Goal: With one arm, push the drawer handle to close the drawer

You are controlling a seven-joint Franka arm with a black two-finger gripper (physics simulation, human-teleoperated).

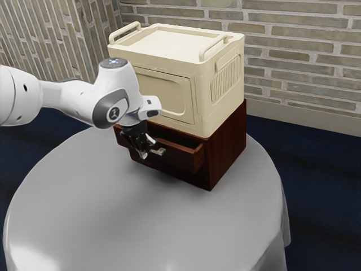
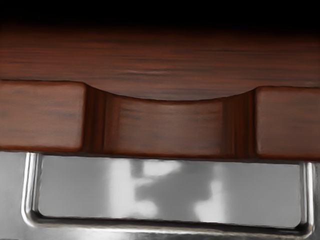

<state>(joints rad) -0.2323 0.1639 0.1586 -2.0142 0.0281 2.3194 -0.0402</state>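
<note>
So I'm at a round, grey-clothed table (image 1: 73,203) with a boxy cream storage unit (image 1: 166,42) sitting on a dark red-brown wooden cabinet (image 1: 225,147). The cabinet's matching wooden drawer with a scooped front edge (image 1: 189,157) is partway out. My black two-finger gripper (image 1: 145,154) is right by its front; can't tell if it's released or clenched. The silver U-shaped metal handle (image 2: 165,230) is on that front, near me. I'd guess the drawer slides fairly light but the wood's stiff, and the smooth, rigid metal could be slippery, so push mid-bar, square on, no real grip needed. Handle sticks outward, away from the cabinet, long axis running along the drawer front's width.
</note>
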